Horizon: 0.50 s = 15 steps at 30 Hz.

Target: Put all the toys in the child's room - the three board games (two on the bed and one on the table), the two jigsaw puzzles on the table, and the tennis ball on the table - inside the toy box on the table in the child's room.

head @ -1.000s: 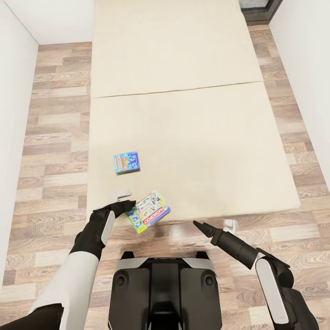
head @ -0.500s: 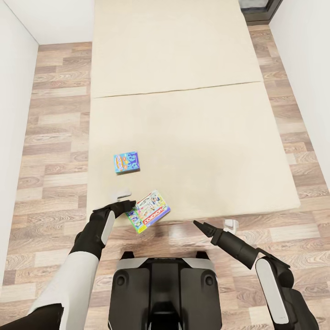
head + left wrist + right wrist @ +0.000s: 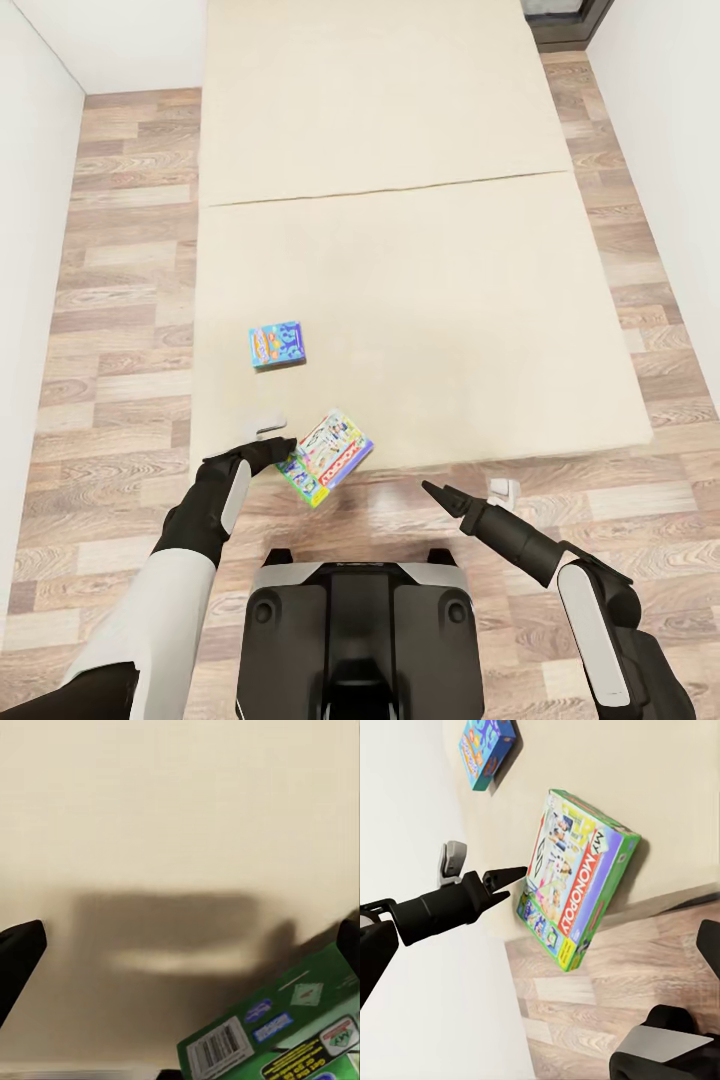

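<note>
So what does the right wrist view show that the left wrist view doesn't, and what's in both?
Right wrist view alone: the Monopoly box's printed cover, the blue board game, the left gripper from outside, and wood floor.

Left wrist view alone: the box's green side with a barcode and a shadow on the bed.

Both: the Monopoly box and the beige bed.

Arms: white upper shells w/ black joints & forearms. Left gripper [image 3: 268, 437] has pale grey and black fingers. Dark glossy trunk at 6 o'clock.

The beige bed [image 3: 420, 300] carries a blue board game [image 3: 276, 345].
</note>
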Tool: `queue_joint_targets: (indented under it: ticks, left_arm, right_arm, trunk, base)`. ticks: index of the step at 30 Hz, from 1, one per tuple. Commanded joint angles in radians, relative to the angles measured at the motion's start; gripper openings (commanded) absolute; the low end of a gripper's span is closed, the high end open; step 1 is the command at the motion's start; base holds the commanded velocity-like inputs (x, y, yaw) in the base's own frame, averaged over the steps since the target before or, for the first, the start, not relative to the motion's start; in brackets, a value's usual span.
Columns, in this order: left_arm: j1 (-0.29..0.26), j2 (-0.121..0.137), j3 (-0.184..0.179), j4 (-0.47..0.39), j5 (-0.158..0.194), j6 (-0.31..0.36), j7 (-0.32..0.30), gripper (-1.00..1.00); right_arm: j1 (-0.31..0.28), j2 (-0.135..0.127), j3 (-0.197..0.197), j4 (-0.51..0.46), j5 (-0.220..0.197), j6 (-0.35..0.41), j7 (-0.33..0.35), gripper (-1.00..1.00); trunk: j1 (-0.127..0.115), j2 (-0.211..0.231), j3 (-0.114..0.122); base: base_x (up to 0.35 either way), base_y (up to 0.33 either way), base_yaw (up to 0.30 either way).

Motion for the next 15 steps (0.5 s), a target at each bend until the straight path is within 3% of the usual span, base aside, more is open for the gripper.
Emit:
queue_joint_targets:
  ticks: [1, 15]
  left_arm:
    - [0.0, -0.001, 0.005, 0.009, 0.001, 0.009, -0.001, 1.0]
    - [0.0, 0.0, 0.005, 0.009, 0.001, 0.007, -0.001, 1.0]
  right_arm:
    - [0.0, 0.001, -0.002, 0.0, -0.003, 0.006, 0.002, 1.0]
    - [0.0, 0.001, -0.002, 0.0, -0.002, 0.006, 0.002, 1.0]
  trunk:
    - [0.001, -0.001, -0.001]
    - [0.001, -0.001, -0.001]
  base:
    - [-0.058, 0.0, 0.0]
    - [-0.013, 0.0, 0.0]
